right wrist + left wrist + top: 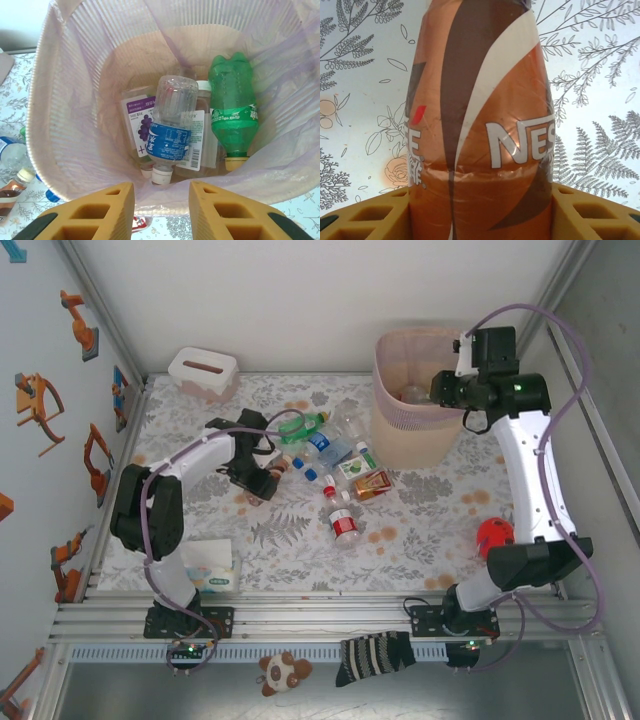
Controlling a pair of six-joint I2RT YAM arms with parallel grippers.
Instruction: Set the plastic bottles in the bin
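My left gripper (268, 472) is clamped on a brown-and-orange labelled plastic bottle (480, 125), at 9 o'clock of the loose plastic bottles (340, 465). My right gripper (161, 189) hangs spread and empty over the tall beige pink-lined bin (65, 100) at the table's 1 o'clock (a green plastic bottle (232, 107) lies inside).
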